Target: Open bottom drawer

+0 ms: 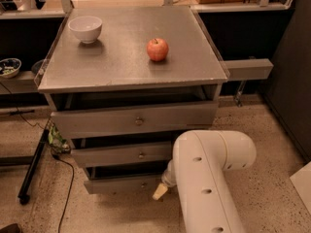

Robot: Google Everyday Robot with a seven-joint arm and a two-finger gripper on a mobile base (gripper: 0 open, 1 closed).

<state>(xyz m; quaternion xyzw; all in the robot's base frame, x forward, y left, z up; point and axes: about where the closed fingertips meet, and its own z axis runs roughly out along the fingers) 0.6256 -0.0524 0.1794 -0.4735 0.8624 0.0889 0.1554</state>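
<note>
Gripper (pixel 160 191), low at the frame's centre and half hidden by the white arm (pixel 209 178), grip state impossible to tell, hangs beside the knob (pixel 144 184) of the bottom drawer (pixel 114 185) at lower left-centre, where an off-target reach could miss it.

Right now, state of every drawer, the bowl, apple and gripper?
top drawer: looks shut.
middle drawer: looks shut.
bottom drawer: not pulled out yet.
bowl: upright on cabinet top, looks empty.
apple: whole, resting on cabinet top.
gripper: low at bottom drawer's front, right of its knob.
</note>
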